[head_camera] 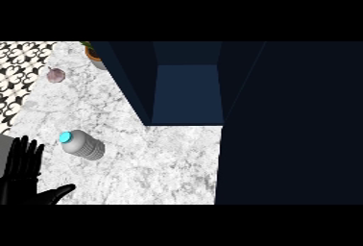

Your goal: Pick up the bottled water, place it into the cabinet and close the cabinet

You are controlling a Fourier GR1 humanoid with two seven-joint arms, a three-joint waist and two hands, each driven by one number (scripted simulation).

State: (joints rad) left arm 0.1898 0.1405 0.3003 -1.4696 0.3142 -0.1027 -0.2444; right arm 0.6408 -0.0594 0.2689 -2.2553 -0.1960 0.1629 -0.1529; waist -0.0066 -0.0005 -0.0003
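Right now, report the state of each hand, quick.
Left hand: open, fingers straight, holding nothing, resting at the lower left near the bottled water.
Right hand: not in view.

A bottle (pixel 83 145) with a blue cap stands on the white counter (pixel 163 163). The left hand (pixel 25 175) rests open beside it. The dark cabinet (pixel 186 91) stands open.

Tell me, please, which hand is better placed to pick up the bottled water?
Probably the left hand: it rests open at the lower left, just beside the bottled water. The right hand is out of view.
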